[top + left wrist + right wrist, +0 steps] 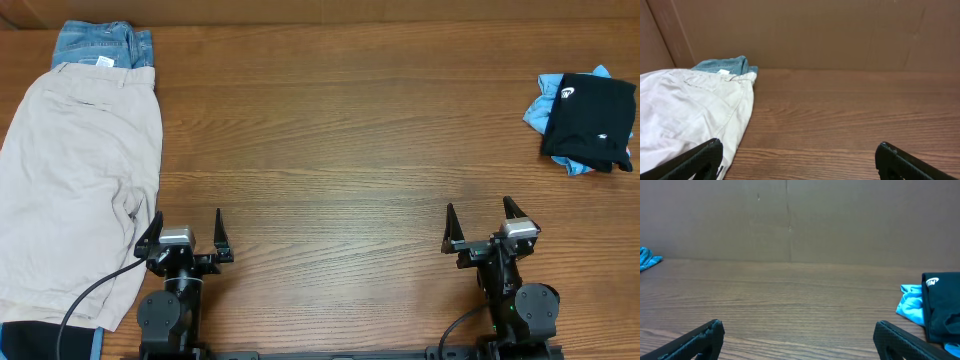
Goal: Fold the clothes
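Beige shorts [75, 190] [685, 110] lie spread flat along the table's left side, over blue denim [102, 43] [725, 65] that pokes out at the far end. At the far right a folded black T-shirt with a white logo [592, 120] [942, 305] rests on a crumpled light-blue tee [545, 105] [911, 305]. My left gripper [187, 228] [800, 160] stands open near the front edge, just right of the shorts. My right gripper [479, 219] [799, 337] is open too, with bare wood between its fingers, well short of the black T-shirt.
The wooden table [340, 150] stretches bare between the two piles. A brown cardboard wall [790, 220] closes the back. A dark and blue cloth edge [50, 342] peeks out under the shorts at the front left.
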